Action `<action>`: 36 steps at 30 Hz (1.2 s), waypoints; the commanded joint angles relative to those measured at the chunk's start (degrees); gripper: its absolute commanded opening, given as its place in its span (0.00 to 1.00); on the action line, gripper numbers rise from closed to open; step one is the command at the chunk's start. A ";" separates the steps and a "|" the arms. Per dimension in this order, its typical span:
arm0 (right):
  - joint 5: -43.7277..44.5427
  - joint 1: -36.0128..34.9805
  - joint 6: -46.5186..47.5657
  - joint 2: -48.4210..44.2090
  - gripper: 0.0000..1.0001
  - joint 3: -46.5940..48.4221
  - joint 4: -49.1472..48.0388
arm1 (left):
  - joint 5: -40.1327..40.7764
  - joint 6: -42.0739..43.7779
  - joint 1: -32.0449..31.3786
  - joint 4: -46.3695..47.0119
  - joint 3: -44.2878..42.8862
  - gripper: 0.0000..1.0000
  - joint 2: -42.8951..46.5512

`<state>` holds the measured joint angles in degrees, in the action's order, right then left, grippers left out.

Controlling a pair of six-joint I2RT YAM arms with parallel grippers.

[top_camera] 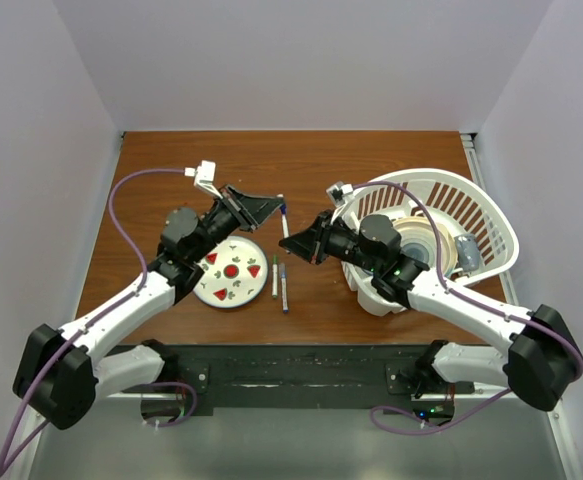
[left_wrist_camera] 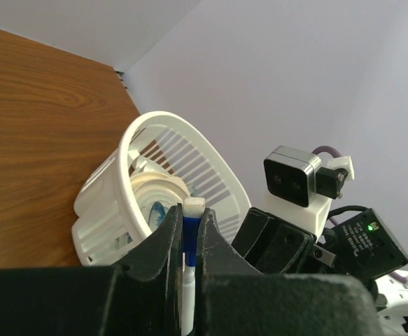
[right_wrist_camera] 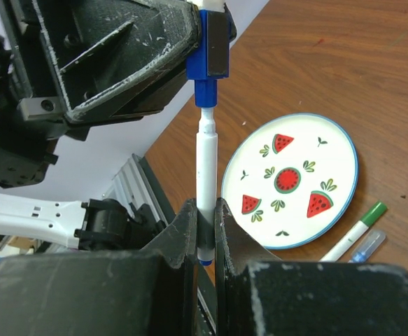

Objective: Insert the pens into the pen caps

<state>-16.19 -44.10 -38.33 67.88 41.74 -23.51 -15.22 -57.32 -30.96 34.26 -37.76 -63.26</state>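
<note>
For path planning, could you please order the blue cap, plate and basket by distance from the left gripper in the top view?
1. blue cap, in the left gripper.
2. plate, lower left of it.
3. basket, far right.

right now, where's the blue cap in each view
top external: the blue cap is mid-table, at the left gripper's tip.
left wrist: bottom centre, pinched in that gripper.
right wrist: top centre, in the left gripper above the plate.
shared landmark: the white pen running from the cap to the right gripper, seen in all three.
</note>
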 commanded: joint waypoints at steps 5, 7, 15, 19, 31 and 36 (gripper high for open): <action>5.36 0.42 0.18 -0.81 0.00 1.86 -5.06 | -2.97 5.37 -3.58 -8.68 -1.00 0.00 2.27; 5.81 0.42 1.05 -1.78 0.00 1.60 -4.62 | -3.06 5.64 -3.49 -9.91 -1.09 0.00 2.62; 6.25 0.42 2.38 -2.92 0.00 1.51 -3.21 | -6.57 2.92 -3.58 -12.80 -3.63 0.00 0.25; 6.95 0.50 3.34 -4.33 0.00 1.33 -1.90 | -6.84 2.74 -3.49 -15.97 -5.12 0.00 -0.80; 8.10 0.50 5.02 -5.39 0.00 0.89 -0.66 | -5.60 4.24 -3.40 -21.96 -9.27 0.00 -1.77; 9.33 0.41 5.72 -5.21 0.00 1.42 -1.19 | -8.59 2.21 -3.49 -16.78 -5.23 0.00 -1.69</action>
<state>-11.90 -44.21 -35.31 64.31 41.71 -17.52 -16.25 -53.23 -33.15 17.23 -46.09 -64.71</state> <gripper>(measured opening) 0.070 0.078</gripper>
